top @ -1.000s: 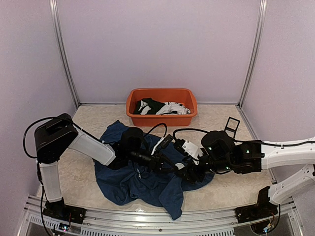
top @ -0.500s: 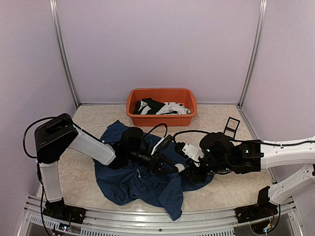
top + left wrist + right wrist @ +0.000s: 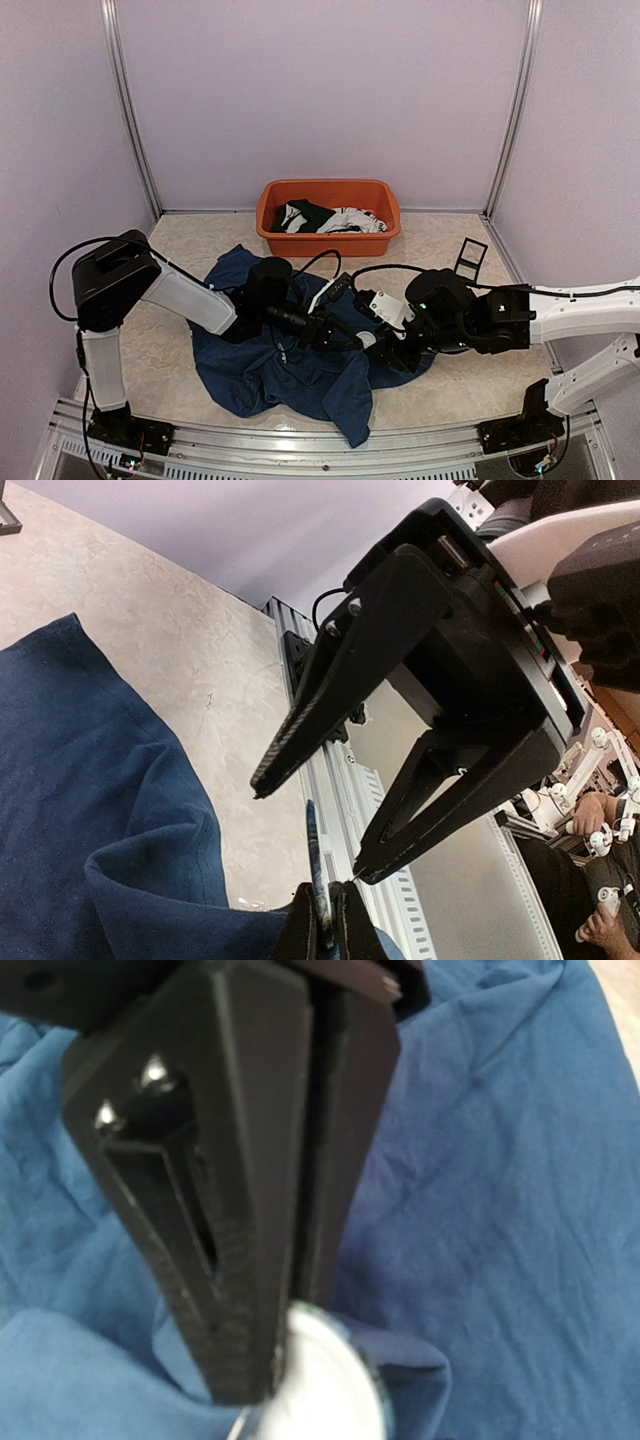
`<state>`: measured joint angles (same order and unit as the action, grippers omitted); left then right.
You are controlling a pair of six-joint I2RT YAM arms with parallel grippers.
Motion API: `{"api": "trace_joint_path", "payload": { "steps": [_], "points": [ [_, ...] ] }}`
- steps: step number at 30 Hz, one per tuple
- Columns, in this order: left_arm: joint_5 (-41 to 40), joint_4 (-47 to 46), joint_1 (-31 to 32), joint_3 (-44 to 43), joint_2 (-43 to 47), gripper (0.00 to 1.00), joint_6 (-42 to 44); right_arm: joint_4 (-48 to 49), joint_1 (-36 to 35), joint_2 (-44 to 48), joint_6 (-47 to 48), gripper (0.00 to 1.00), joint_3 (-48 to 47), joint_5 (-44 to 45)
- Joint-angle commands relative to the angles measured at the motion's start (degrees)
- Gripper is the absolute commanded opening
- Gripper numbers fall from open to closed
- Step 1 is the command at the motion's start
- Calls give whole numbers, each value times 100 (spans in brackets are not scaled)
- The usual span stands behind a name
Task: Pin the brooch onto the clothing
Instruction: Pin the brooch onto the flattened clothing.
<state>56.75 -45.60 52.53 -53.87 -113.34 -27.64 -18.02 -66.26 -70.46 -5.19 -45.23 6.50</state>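
Left wrist view: my left gripper [image 3: 323,910] sits low centre, fingers pressed together on the brooch [image 3: 313,845], holding it edge-up so my other hand can reach it. My right gripper [image 3: 308,830] hangs just above, jaws spread astride the brooch, probably to work the pin. The clothing [image 3: 90,810] lies crumpled at lower left, close beneath.

My fingers [image 3: 345,685] are matte black; the soft crumpled T-shirt [image 3: 290,375] plain navy blue, the round flat brooch [image 3: 322,1385] white, the rectangular plastic tub [image 3: 330,185] orange, the tabletop [image 3: 165,345] mottled beige.
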Motion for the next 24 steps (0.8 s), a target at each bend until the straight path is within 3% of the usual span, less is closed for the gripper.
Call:
{"api": "trace_joint_path", "payload": {
  "steps": [1, 13, 24],
  "points": [
    [197, 19, -6, -132, -127, 0, -49, 106, -45, -92, 103, 42, -176, 236],
    [288, 10, 20, -167, -162, 0, -69, 156, -45, -123, 143, 27, -213, 336],
    [384, 18, 51, -220, -214, 0, -92, 293, -45, -158, 194, 30, -244, 202]
  ]
}}
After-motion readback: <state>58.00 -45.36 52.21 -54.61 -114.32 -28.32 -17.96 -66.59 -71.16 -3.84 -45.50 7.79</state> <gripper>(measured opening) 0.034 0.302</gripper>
